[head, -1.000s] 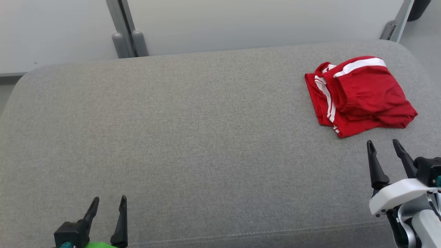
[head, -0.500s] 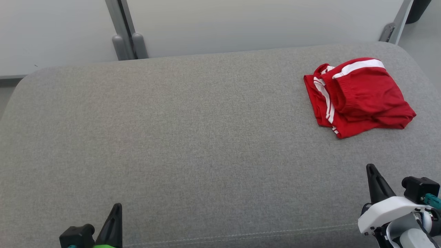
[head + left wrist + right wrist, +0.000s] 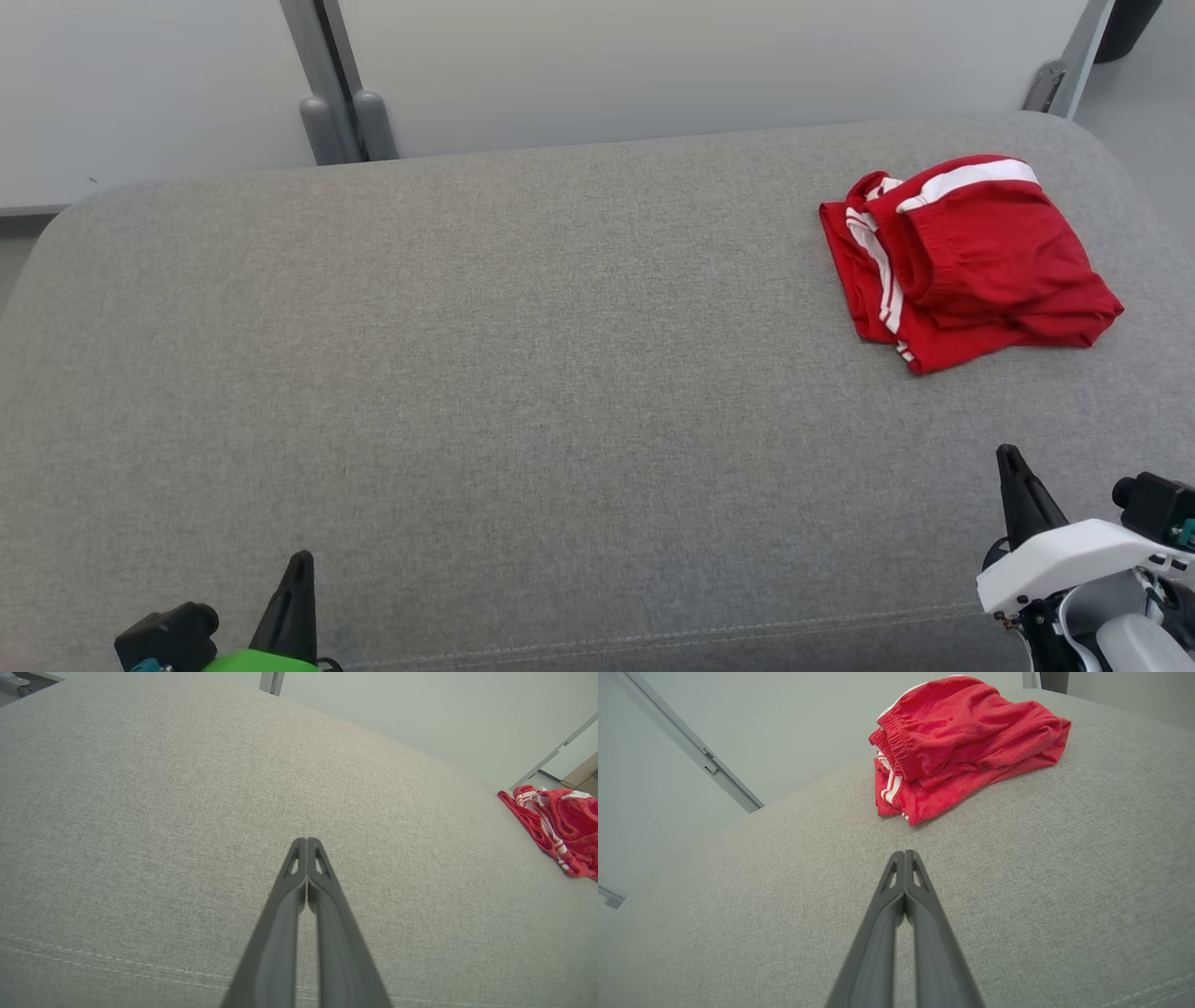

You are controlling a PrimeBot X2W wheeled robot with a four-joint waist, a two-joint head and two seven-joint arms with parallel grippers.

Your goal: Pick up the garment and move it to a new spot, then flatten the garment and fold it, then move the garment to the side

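The garment (image 3: 966, 261) is a pair of red shorts with white stripes, folded into a compact bundle at the far right of the grey cushioned surface (image 3: 523, 373). It also shows in the right wrist view (image 3: 962, 742) and at the right edge of the left wrist view (image 3: 560, 826). My right gripper (image 3: 1008, 460) is shut and empty, well in front of the garment near the front edge; its fingers (image 3: 904, 856) are pressed together. My left gripper (image 3: 301, 563) is shut and empty at the front left, fingertips (image 3: 306, 843) touching each other.
Pale partition panels with grey posts (image 3: 336, 112) stand behind the cushioned surface. A stitched seam (image 3: 653, 635) runs along the front edge. Bare grey fabric stretches across the middle and left.
Both grippers have gone from open to shut with nothing in them. The right gripper has drawn back from the garment toward the front edge. The left gripper has sunk a little lower.
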